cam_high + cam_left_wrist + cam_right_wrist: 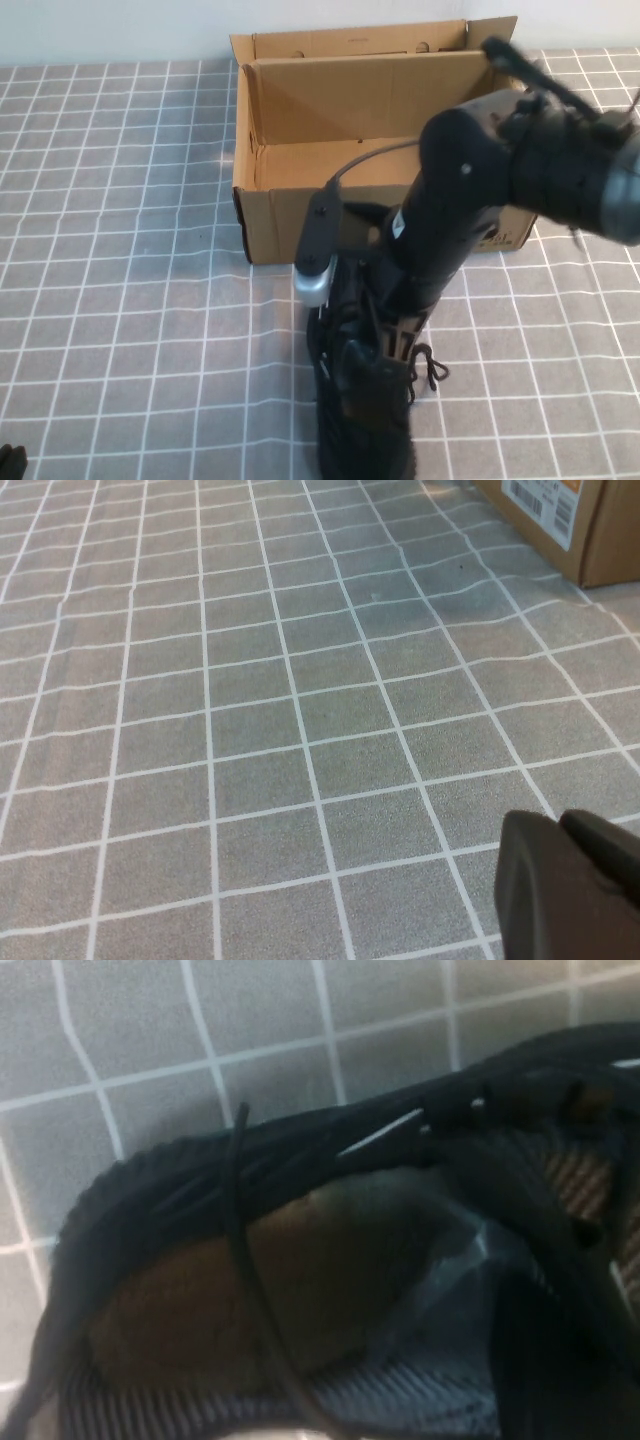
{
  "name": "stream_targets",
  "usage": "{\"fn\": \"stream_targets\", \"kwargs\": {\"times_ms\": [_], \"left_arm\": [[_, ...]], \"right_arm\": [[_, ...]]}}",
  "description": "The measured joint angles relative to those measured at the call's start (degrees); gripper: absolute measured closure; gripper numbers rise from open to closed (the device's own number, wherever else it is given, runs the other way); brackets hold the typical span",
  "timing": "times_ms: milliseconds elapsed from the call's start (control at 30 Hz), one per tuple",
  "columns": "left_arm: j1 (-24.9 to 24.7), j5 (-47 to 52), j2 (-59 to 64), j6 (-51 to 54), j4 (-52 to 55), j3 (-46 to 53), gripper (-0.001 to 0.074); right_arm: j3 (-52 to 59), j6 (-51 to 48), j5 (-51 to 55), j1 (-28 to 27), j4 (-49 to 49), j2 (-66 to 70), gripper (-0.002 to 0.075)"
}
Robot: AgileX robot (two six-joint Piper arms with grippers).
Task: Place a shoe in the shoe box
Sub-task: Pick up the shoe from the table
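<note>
The black shoe [360,430] lies on the checked cloth in front of the brown shoe box [300,215], toe toward the box, laces loose. The box stands open with its flap lid raised at the back. My right gripper [395,325] reaches down onto the shoe's opening, close to the box's front wall. In the right wrist view the shoe [200,1210] fills the frame and my right gripper [560,1360] sits in its opening, shut on the collar. My left gripper [10,462] is at the near left corner; it shows shut and empty in the left wrist view [565,880].
A grey cloth with a white grid [120,250] covers the table. A corner of the box with a printed label [560,520] shows in the left wrist view. The right arm's cable [360,160] arcs over the box's front wall.
</note>
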Motion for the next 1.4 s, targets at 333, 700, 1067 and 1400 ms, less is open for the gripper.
{"fn": "stream_targets", "kwargs": {"times_ms": [333, 700, 1067, 1400], "left_arm": [[0.0, 0.0, 0.0, 0.0, 0.0, 0.0, 0.0735], [0.0, 0.0, 0.0, 0.0, 0.0, 0.0, 0.0735], [0.0, 0.0, 0.0, 0.0, 0.0, 0.0, 0.0735], [0.0, -15.5, 0.0, -9.2, -23.6, 0.0, 0.0734]], "right_arm": [[0.0, 2.2, 11.1, 0.0, 0.5, -16.6, 0.0732], [0.0, 1.2, 13.1, 0.0, 1.3, -26.6, 0.0732], [0.0, 1.6, 13.1, 0.0, 2.2, -26.6, 0.0732], [0.0, 4.8, 13.1, 0.0, 2.5, -26.6, 0.0732]]}}
